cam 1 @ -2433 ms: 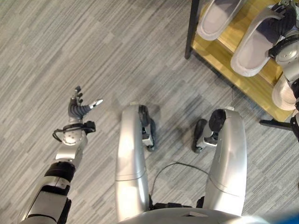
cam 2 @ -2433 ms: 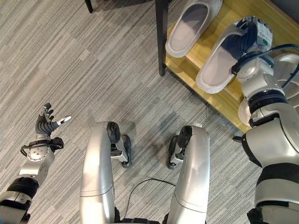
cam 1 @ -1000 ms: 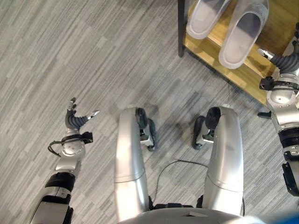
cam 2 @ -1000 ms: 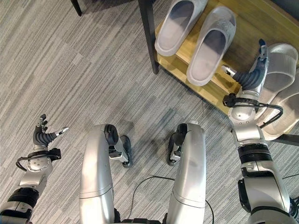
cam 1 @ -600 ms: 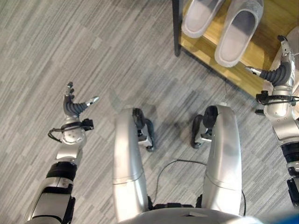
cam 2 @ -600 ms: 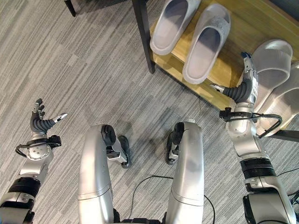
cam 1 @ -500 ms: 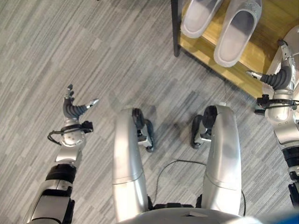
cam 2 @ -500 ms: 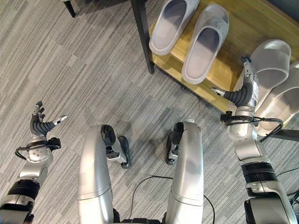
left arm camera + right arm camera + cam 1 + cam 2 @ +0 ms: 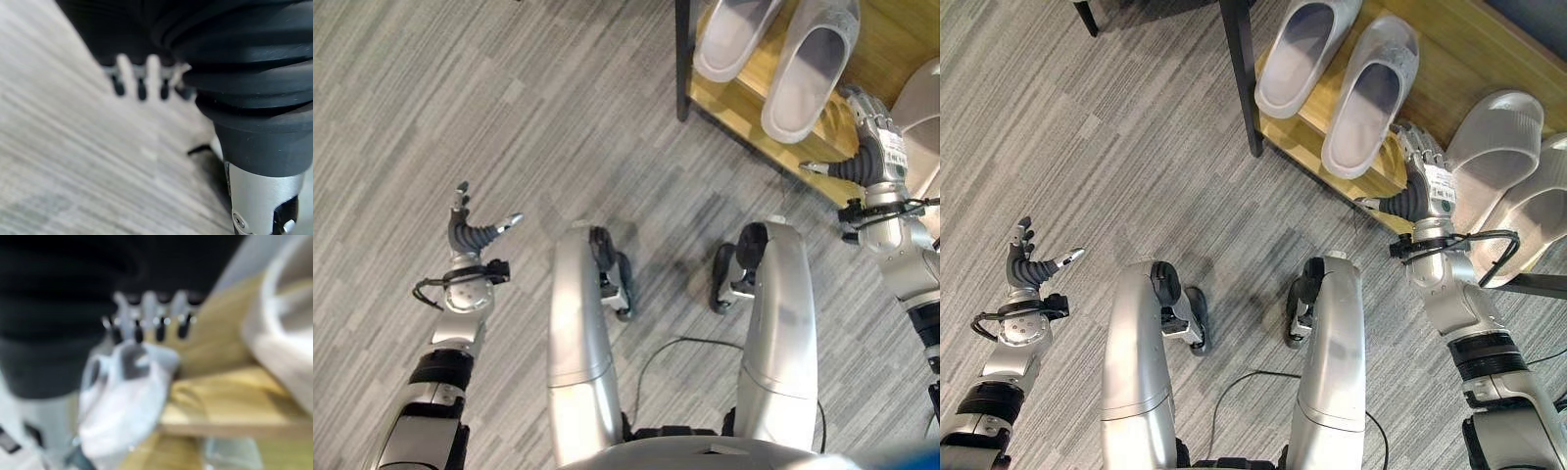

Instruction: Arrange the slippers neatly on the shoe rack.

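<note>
On the wooden shoe rack [image 9: 1449, 59], at the upper right of both eye views, a pair of pale grey slippers [image 9: 1347, 73] lies side by side, toes pointing away from the robot and heels at the shelf's front edge; the toe of the left one is cut off by the top of the picture; a black upright post [image 9: 1239, 73] marks the rack's near corner. To the right of them, lower down, a second pair of slippers [image 9: 1503, 166] lies side by side — the outer one runs off the frame's right edge, and whether these rest on a lower shelf or on the floor cannot be told. The right hand [image 9: 1420, 181] hovers between the two pairs, just off the heel of the nearer upper slipper, fingers loosely extended and thumb spread, holding nothing; whether it touches that heel is hard to make out; its wrist view is blurred, showing only the fingertips [image 9: 146, 328] above the wood and a pale slipper edge. The left hand [image 9: 470, 230] hangs well apart over the grey striped carpet [image 9: 489, 98], fingers spread and empty.
</note>
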Controlling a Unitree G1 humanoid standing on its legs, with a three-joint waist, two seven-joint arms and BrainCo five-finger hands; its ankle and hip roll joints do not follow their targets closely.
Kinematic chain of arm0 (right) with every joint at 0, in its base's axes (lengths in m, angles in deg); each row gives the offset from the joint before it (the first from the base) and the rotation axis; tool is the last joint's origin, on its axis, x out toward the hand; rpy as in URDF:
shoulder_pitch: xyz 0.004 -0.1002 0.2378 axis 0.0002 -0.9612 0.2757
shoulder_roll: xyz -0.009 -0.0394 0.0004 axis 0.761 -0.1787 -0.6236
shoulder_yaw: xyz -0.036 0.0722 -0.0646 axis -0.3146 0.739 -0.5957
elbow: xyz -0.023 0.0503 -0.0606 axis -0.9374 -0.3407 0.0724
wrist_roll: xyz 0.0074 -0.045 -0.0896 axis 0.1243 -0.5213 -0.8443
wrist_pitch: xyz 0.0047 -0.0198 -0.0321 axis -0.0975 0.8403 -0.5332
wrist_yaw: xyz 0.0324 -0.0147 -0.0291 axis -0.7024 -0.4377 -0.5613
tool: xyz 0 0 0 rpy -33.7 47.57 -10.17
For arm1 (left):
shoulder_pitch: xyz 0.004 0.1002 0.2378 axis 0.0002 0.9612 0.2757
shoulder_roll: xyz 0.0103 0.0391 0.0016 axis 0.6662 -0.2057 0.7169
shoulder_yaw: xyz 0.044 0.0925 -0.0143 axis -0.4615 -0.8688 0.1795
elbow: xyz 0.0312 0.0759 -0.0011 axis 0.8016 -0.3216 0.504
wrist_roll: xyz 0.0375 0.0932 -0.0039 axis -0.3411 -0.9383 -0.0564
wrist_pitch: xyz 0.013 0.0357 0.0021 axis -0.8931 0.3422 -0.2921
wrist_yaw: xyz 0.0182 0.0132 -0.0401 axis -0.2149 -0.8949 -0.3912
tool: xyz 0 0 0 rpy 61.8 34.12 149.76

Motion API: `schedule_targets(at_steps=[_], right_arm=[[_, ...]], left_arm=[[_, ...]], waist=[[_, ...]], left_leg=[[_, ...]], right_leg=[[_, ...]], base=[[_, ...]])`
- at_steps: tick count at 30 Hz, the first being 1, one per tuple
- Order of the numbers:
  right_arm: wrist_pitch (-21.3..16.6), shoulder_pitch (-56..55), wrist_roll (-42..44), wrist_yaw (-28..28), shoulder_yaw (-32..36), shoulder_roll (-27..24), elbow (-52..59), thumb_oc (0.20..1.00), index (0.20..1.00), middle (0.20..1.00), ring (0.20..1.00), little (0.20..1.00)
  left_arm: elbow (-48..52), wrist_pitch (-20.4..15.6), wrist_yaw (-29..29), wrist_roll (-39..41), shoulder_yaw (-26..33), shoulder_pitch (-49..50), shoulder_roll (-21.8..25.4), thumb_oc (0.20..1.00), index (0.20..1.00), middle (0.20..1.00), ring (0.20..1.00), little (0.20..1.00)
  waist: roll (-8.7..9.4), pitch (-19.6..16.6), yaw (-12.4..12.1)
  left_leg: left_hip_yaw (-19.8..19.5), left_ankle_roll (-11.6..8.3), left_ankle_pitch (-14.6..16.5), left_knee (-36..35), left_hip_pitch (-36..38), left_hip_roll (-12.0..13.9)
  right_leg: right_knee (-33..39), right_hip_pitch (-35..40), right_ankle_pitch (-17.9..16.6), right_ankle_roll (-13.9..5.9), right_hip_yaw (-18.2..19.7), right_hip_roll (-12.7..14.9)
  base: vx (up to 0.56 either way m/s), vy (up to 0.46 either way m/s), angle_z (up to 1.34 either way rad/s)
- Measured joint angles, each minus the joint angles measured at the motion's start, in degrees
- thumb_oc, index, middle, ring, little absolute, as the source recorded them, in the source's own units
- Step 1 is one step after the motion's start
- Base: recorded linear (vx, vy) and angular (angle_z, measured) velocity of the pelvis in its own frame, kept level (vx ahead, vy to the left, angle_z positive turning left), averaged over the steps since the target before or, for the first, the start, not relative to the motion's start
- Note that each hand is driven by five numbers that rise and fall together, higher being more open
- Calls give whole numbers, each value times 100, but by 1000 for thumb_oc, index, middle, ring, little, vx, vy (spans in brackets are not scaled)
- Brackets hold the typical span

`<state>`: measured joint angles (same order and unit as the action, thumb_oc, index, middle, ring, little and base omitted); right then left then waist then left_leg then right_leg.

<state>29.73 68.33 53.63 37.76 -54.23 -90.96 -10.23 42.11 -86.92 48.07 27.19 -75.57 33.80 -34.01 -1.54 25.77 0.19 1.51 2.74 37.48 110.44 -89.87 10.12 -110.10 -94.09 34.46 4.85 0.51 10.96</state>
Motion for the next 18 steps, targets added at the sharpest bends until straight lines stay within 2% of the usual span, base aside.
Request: schedule_targets(at_steps=[10, 14, 18], right_arm=[[33, -106, -92, -428, -238, 94, 40, 1000, 1000, 1000, 1000, 1000], [36, -185, -101, -564, -298, 93, 37, 1000, 1000, 1000, 1000, 1000], [33, -64, -107, -663, -642, 90, -76, 1000, 1000, 1000, 1000, 1000]], left_arm=[[176, 93, -2, -138, -22, 96, -10, 1000, 1000, 1000, 1000, 1000], [175, 112, -2, -166, -24, 170, -148, 1000, 1000, 1000, 1000, 1000], [163, 123, -2, -219, -28, 139, -188, 1000, 1000, 1000, 1000, 1000]], waist=[[18, -5, -5], [22, -3, -3], [25, -5, 2]], left_leg=[[-38, 21, 33, 174, -38, -18], [-46, 20, 57, 252, -83, -24], [-50, 20, 57, 250, -83, -25]], right_leg=[[-147, 0, 28, -31, 11, 20], [-224, -42, 50, -21, 24, 34], [-225, -42, 50, -21, 22, 33]], base=[[0, 0, 0], [0, 0, 0], [0, 0, 0]])
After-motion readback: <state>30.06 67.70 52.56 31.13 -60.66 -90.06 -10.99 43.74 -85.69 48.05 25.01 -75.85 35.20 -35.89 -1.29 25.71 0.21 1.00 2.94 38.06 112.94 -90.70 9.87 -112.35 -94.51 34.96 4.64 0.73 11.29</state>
